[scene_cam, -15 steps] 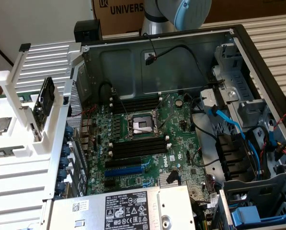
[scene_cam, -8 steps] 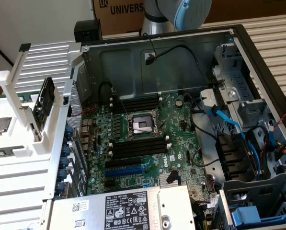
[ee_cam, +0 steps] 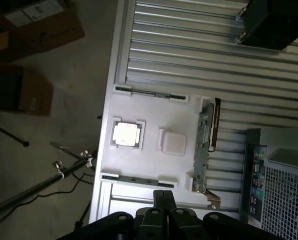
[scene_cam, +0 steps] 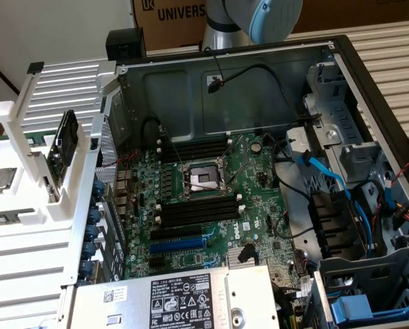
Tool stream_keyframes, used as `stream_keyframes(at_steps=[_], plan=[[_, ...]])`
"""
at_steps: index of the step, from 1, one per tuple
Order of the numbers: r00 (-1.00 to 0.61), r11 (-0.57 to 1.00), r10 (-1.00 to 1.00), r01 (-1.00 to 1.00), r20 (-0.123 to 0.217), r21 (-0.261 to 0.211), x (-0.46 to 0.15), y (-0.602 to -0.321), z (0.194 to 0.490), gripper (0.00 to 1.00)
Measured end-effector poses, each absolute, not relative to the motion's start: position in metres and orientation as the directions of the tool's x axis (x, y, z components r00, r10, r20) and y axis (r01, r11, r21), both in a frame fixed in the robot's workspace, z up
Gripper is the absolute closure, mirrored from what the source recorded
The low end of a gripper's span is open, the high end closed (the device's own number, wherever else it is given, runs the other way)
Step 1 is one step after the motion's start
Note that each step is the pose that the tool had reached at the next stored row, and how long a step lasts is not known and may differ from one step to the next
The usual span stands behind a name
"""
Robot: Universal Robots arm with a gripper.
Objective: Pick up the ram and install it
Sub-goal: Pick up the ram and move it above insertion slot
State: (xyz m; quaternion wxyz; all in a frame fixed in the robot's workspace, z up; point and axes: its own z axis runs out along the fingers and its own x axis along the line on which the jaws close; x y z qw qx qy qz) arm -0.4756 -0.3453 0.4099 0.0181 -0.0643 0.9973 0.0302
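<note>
Two thin dark ram sticks rest on edge in a white holder [ee_cam: 153,117]: one ram stick [ee_cam: 148,93] along its far side, the other ram stick [ee_cam: 134,178] along the side nearest my gripper. My gripper [ee_cam: 163,196] hangs well above the holder, shut, with nothing between its fingers. In the exterior view the same holder [scene_cam: 33,171] stands at the left of the open computer case. On the motherboard [scene_cam: 259,199], black memory slots [scene_cam: 194,147] and more memory slots [scene_cam: 197,209] flank the CPU socket [scene_cam: 203,179]. My arm [scene_cam: 252,20] is behind the case.
The holder also carries a CPU chip [ee_cam: 126,134], a white square block [ee_cam: 172,142] and an upright expansion card [ee_cam: 208,145]. A blue expansion slot [scene_cam: 180,243], the power supply [scene_cam: 183,298], cables and drive bays [scene_cam: 368,205] fill the case. Cardboard boxes [ee_cam: 44,25] sit on the floor.
</note>
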Motion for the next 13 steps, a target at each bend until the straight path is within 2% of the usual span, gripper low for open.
stream_keyframes(at_steps=[13], plan=[[-0.913,0.912,-0.405,-0.407,-0.04,0.058,-0.4756,-0.3453,0.4094,0.9]])
